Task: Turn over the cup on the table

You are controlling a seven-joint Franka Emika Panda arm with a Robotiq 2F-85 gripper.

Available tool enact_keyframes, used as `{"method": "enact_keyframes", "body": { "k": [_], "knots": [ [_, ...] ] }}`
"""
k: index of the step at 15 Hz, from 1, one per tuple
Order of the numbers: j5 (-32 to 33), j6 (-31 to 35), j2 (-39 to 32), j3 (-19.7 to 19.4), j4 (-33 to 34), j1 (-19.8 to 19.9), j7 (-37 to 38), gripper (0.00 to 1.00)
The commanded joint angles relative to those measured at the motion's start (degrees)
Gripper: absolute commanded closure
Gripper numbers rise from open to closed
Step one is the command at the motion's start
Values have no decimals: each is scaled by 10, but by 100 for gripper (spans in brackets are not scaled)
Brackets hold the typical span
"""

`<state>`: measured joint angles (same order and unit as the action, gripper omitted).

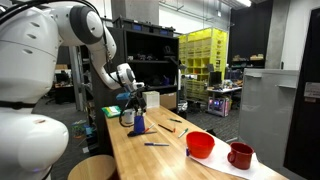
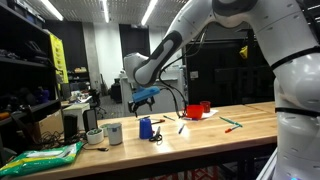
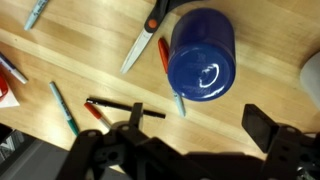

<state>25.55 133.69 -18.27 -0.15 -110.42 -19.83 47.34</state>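
Exterior view, left end of the worktop (image 2: 215, 137): a crumpled green bag (image 2: 40, 158) lies at the near corner. Just right of it we note a small pale pot (image 2: 93, 137), then a white beaker (image 2: 113, 132), close together but apart.

Next to the right: the cup (image 2: 146, 128), small, blue, standing on the light wood, near the beaker and not touching it. A pair of scissors lies on the wood at its right side.

The hand (image 2: 145, 98) hangs directly above the cup with a clear gap between them. It is released, jaws spread wide, nothing in them.

Further right, well apart from the cup: a red bowl (image 2: 197, 110) toward the far edge. Beyond that, a couple of pens (image 2: 232, 125) lie flat on the wood.

Wrist view, left to right: a teal pen (image 3: 62, 106), a red-capped pen, a black pen (image 3: 115, 108), scissors (image 3: 140, 45) with blades pointing down-left, an orange pen just beside them. Then the cup (image 3: 202, 55), seen from above as a round blue face with a glint. We can tell that that face is its base, not its inside. The dark fingers (image 3: 265, 128) sit at the bottom edge, clear of the cup.
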Motion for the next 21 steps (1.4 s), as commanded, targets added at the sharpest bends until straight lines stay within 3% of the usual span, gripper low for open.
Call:
{"method": "enact_keyframes", "body": {
  "k": [1, 13, 14, 16, 19, 21],
  "knots": [
    [-44, 34, 26, 23, -47, 20, -2, 0],
    [-129, 141, 18, 25, -107, 41, -18, 0],
    [-132, 143, 17, 25, -106, 40, -20, 25],
    [-130, 143, 15, 25, -103, 37, -22, 32],
    [-128, 134, 13, 26, -93, 36, -28, 54],
    [-131, 127, 10, 28, -85, 38, -40, 54]
  ]
}}
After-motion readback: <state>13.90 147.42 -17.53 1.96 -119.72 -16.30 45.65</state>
